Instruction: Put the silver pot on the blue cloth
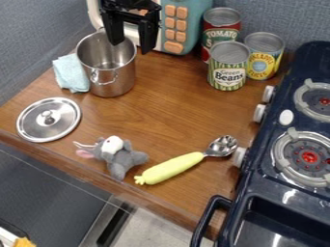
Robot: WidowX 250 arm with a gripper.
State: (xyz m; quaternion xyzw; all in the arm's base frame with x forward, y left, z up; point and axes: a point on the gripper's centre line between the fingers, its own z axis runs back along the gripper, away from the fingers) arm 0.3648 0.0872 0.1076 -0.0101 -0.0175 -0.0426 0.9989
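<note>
The black gripper (133, 41) hangs at the top left over the silver pot's right rim, its two fingers apart, the left one above the pot's mouth. The silver pot (116, 83) stands upright and uncovered on the wooden counter. Against the pot's left side lies the crumpled light blue cloth (70, 73), on the counter; whether part of it is under the pot I cannot tell.
A round metal lid (49, 119) lies front left. Toward the front edge are a grey plush toy (118, 157) and a yellow-handled spoon (172, 168). Several cans (229, 66) and a teal toy appliance (189, 25) stand behind. A dark blue stove (287, 193) borders the right.
</note>
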